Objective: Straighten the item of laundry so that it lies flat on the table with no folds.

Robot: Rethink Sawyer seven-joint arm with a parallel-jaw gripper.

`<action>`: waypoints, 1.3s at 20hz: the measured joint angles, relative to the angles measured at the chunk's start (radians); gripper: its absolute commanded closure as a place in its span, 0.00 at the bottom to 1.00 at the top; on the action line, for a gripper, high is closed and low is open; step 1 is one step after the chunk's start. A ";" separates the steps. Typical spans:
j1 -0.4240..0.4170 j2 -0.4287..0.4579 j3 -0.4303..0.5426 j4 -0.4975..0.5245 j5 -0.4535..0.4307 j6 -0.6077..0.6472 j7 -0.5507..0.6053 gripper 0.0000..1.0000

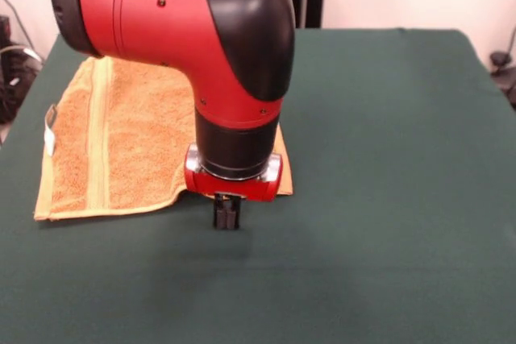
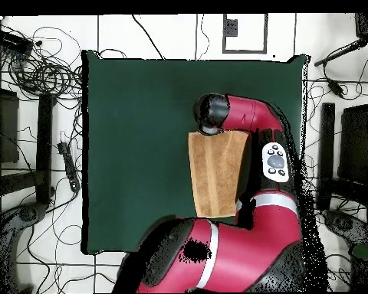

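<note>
The item of laundry (image 1: 129, 134) is an orange-yellow terry towel on the left half of the dark green table (image 1: 387, 183). It lies as a rectangle with a small ripple in its near edge, a woven band near its left side and a white tag (image 1: 50, 130) on the left edge. My gripper (image 1: 226, 217) hangs from the red and black arm just past the towel's near right edge, low over the table. Its dark fingers are shut, with no cloth seen between them. From overhead the towel (image 2: 216, 174) shows as a tall narrow rectangle, and the wrist (image 2: 211, 112) hides the gripper.
Green tabletop (image 2: 141, 153) stretches wide beside the towel. The arm's bulk covers the towel's right part in the front view. Cables (image 2: 41, 73) and dark stands (image 2: 45, 145) crowd the floor around the table edges.
</note>
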 measured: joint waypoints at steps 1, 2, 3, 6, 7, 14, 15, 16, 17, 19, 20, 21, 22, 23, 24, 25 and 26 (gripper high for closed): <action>0.000 0.003 0.000 -0.009 0.000 0.010 0.000 1.00; 0.001 0.008 0.000 -0.020 0.001 0.026 0.000 1.00; 0.001 0.010 0.000 -0.024 0.001 0.031 0.000 1.00; 0.001 0.017 0.000 -0.042 0.003 0.053 0.000 1.00; 0.001 0.019 0.000 -0.044 0.004 0.056 0.000 1.00; 0.002 0.017 0.000 -0.045 0.003 0.066 0.000 1.00; 0.003 0.014 0.000 -0.040 0.002 0.068 0.000 1.00; 0.004 0.009 0.000 -0.033 0.002 0.071 0.000 1.00; 0.007 -0.003 0.000 -0.021 0.001 0.077 0.000 1.00; 0.011 -0.024 -0.001 -0.001 0.001 0.086 0.000 1.00; 0.014 -0.044 -0.001 0.014 0.001 0.093 0.000 1.00; 0.015 -0.053 -0.001 0.021 0.001 0.096 0.000 1.00; 0.016 -0.071 -0.001 0.031 0.001 0.102 0.000 1.00; 0.017 -0.079 -0.001 0.036 0.001 0.104 0.000 1.00; 0.018 -0.106 -0.001 0.045 0.001 0.109 0.000 1.00; 0.018 -0.116 -0.001 0.047 0.001 0.111 0.000 1.00; 0.017 -0.122 -0.001 0.048 0.001 0.111 0.000 1.00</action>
